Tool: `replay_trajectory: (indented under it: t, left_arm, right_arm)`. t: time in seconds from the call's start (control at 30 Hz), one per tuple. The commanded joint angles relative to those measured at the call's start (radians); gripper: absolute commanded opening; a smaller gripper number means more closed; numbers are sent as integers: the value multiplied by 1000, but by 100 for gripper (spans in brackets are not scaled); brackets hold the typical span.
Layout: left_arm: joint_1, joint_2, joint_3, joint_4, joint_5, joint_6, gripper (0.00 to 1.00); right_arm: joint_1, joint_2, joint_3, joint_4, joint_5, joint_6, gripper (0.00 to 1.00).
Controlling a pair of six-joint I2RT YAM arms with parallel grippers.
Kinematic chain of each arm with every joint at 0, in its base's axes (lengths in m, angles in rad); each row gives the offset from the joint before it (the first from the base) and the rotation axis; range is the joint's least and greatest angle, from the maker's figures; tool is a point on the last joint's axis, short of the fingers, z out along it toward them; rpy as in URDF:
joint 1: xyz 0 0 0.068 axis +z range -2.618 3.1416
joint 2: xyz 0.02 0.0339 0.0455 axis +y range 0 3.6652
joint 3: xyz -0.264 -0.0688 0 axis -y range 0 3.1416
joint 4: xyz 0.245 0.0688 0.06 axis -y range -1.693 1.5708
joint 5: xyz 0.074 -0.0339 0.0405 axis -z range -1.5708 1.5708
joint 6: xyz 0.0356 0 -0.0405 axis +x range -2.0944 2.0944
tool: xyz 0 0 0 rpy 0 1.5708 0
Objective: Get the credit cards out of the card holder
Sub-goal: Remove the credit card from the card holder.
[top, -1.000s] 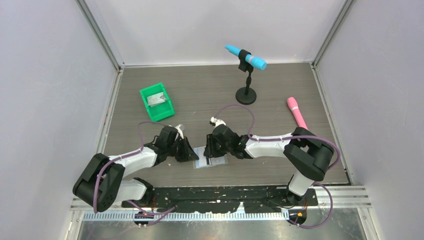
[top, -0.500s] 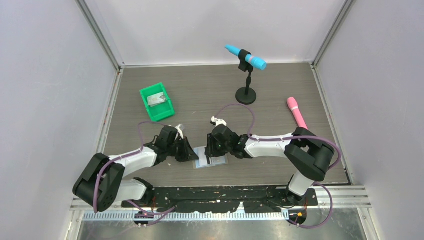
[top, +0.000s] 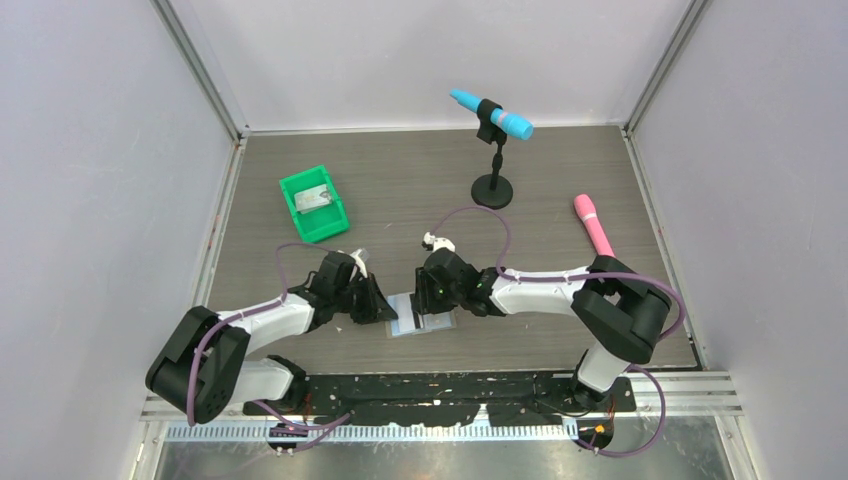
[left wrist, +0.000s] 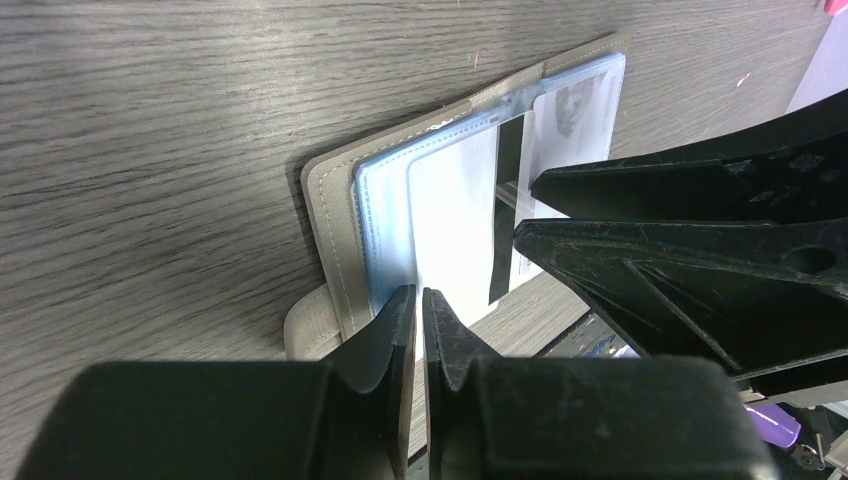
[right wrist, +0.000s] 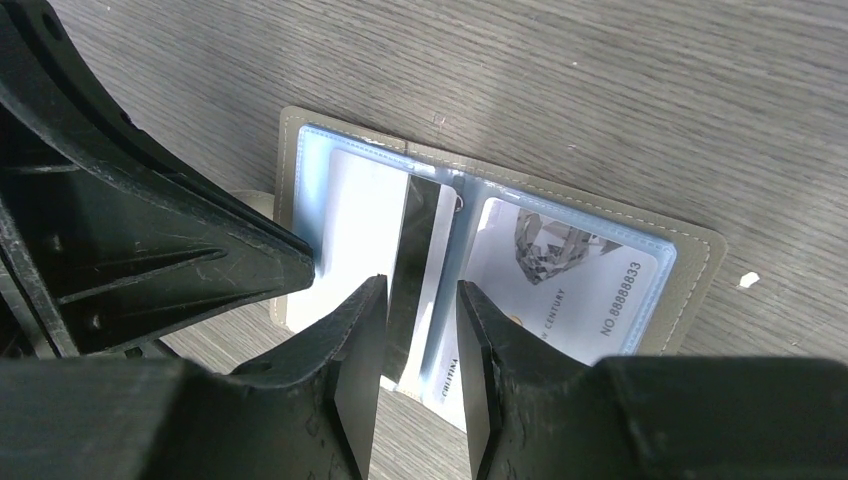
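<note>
Lower centre, top view: card holder lies open on the tabletop. Left end effector, pressed together, pins its edge; right end effector, spread, straddles 1 protruding credit card, likely stiff, slick; pinch its exposed edge.

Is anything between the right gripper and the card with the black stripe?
Nothing visible. The right gripper stands open over the striped card in the card holder; the left gripper sits aside at its edge.

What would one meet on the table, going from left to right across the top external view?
Green bin → card holder → blue microphone on its stand → pink microphone.
</note>
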Motion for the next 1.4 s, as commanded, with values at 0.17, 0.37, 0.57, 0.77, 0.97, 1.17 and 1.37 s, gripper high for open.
replay_trajectory:
  t: [0.17,0.37,0.57,0.77,0.97,1.17,1.37]
  left_arm:
    - [2,24,-23,-46,-57,21,10]
    - [1,23,-25,-44,-57,19,10]
    - [0,31,-30,-32,-55,16,10]
    - [-1,44,-28,-32,-56,15,10]
    - [-1,57,-27,-31,-61,15,10]
    - [-1,62,-25,-32,-57,16,10]
    - [-1,34,-5,-52,-41,17,11]
  right_arm:
    - [4,21,25,17,-28,-1,39]
    - [1,42,14,52,-70,9,39]
    - [-7,41,-7,76,-80,18,36]
    - [-40,-11,-62,147,-100,7,12]
    - [-63,-63,-99,183,-136,2,5]
    - [-104,-140,-137,169,-152,-12,5]
    - [-137,-222,-169,149,-164,-45,5]
